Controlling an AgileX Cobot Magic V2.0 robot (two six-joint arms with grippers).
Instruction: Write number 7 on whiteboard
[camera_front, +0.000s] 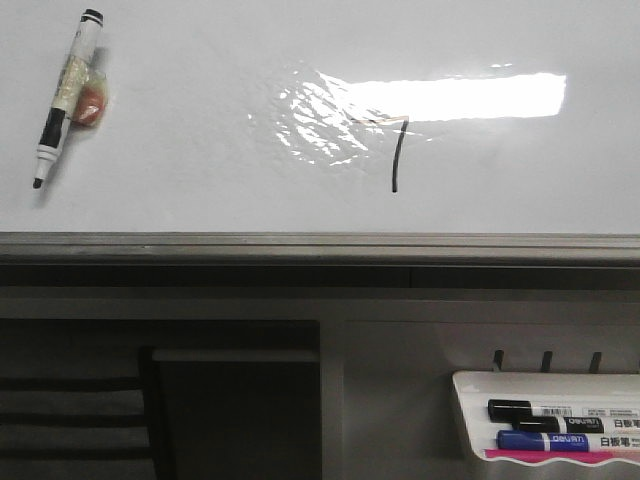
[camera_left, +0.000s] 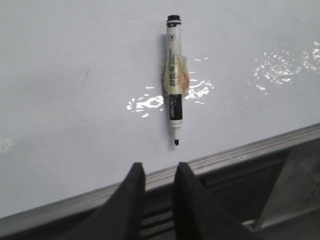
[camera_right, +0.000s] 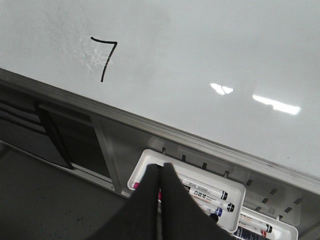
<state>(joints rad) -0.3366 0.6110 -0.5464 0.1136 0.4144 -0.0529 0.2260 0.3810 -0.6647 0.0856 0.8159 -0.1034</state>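
Note:
The whiteboard (camera_front: 200, 190) lies flat with a grey edge rail along its near side. A thin black number 7 (camera_front: 397, 155) is drawn near its middle, partly in the glare; it also shows in the right wrist view (camera_right: 104, 60). An uncapped black marker (camera_front: 66, 97) with tape round its barrel lies on the board at the far left, also in the left wrist view (camera_left: 174, 79). My left gripper (camera_left: 159, 170) is open and empty, just off the board's edge below the marker tip. My right gripper (camera_right: 161, 170) is shut and empty above the marker tray. Neither gripper shows in the front view.
A white marker tray (camera_front: 470, 420) hangs below the rail at the right with a black and a blue marker (camera_front: 545, 440); it also shows in the right wrist view (camera_right: 235, 212). The grey rail (camera_front: 320, 245) borders the board. Dark frame openings lie below left.

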